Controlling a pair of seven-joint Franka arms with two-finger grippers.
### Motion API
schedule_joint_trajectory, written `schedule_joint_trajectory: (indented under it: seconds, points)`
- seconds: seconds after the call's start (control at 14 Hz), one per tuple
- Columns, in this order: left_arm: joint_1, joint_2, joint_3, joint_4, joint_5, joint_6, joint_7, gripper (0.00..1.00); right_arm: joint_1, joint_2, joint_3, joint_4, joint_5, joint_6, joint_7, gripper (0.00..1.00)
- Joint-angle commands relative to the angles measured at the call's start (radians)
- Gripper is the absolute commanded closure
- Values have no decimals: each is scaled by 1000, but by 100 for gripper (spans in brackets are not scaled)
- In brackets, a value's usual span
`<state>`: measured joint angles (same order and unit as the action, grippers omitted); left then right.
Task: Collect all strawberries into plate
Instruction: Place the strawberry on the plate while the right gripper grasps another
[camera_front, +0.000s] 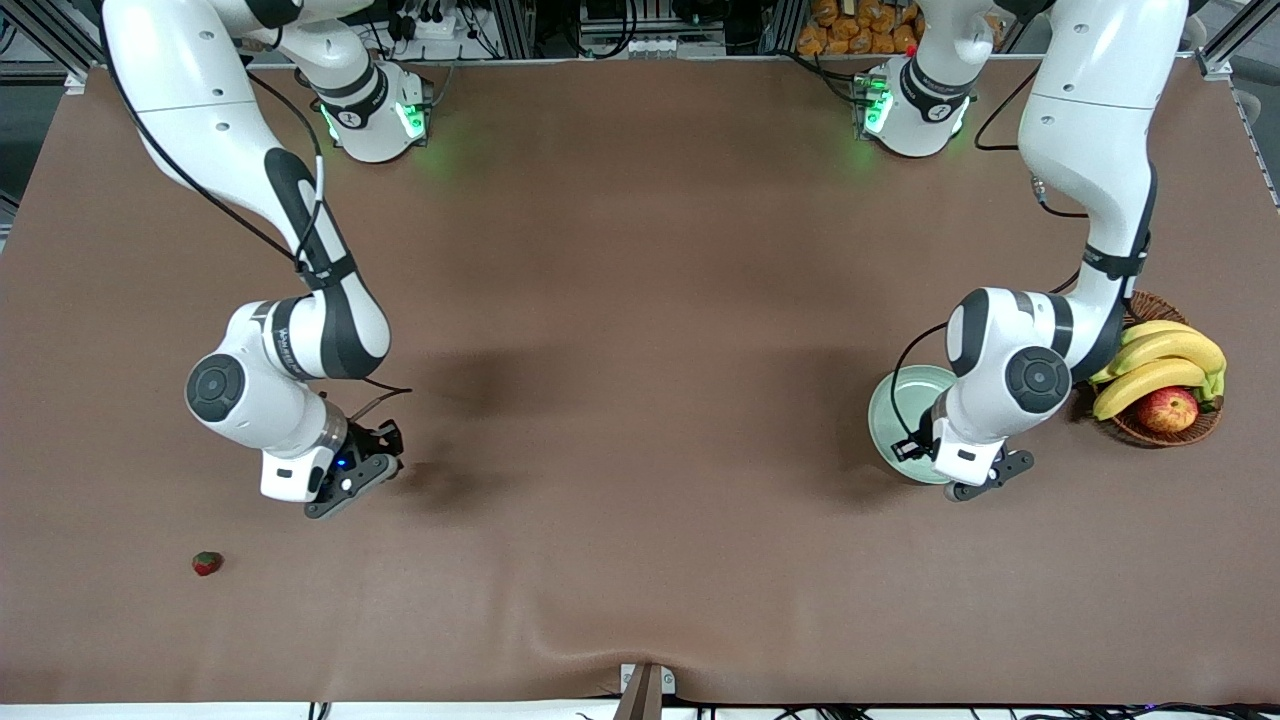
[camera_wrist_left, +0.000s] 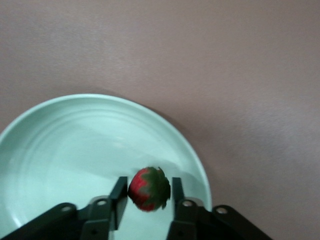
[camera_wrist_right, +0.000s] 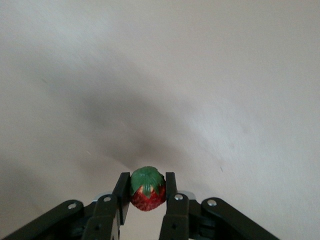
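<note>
The pale mint-green plate (camera_front: 905, 395) lies toward the left arm's end of the table. My left gripper (camera_front: 960, 465) hangs over the plate's part nearer the camera. In the left wrist view (camera_wrist_left: 147, 182) it is opening to let go of a strawberry (camera_wrist_left: 148, 189) just above the plate (camera_wrist_left: 75, 145) near its rim. My right gripper (camera_front: 345, 480) is over the bare cloth at the right arm's end. In the right wrist view (camera_wrist_right: 146, 177) it is shut on a second strawberry (camera_wrist_right: 147, 192). A third strawberry (camera_front: 207, 563) lies on the cloth, nearer the camera than the right gripper.
A brown wicker basket (camera_front: 1195, 430) with bananas (camera_front: 1160, 360) and a red-yellow apple (camera_front: 1167, 409) stands beside the plate, at the left arm's end. The brown cloth (camera_front: 640, 450) has a raised fold near the front edge.
</note>
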<state>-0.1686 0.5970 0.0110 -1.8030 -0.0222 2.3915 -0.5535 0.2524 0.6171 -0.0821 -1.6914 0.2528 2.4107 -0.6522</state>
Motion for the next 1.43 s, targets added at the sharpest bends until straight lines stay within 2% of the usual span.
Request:
schedule_joint_trajectory:
  seconds: [0.0, 0.36, 0.64, 0.86, 1.15, 1.36]
  points:
    - [23, -57, -9, -15, 4, -55, 38, 0, 68, 13, 8, 56, 25, 22, -50, 100]
    - [18, -157, -14, -4, 5, -190, 40, 0, 218, 95, 18, 143, 25, 42, 60, 100]
    - [12, -236, -54, 1, 4, -248, 21, 0, 368, 166, 18, 248, 23, 47, 291, 100]
    - [12, -276, -84, 1, 4, -276, 18, 0, 491, 262, 18, 344, 22, 126, 515, 100]
    - [8, -273, -120, 14, -2, -275, -13, 0, 579, 371, 18, 469, 22, 169, 713, 100]
    - [-15, -247, -121, 36, -7, -273, -19, 0, 605, 415, 18, 507, 20, 171, 772, 100]
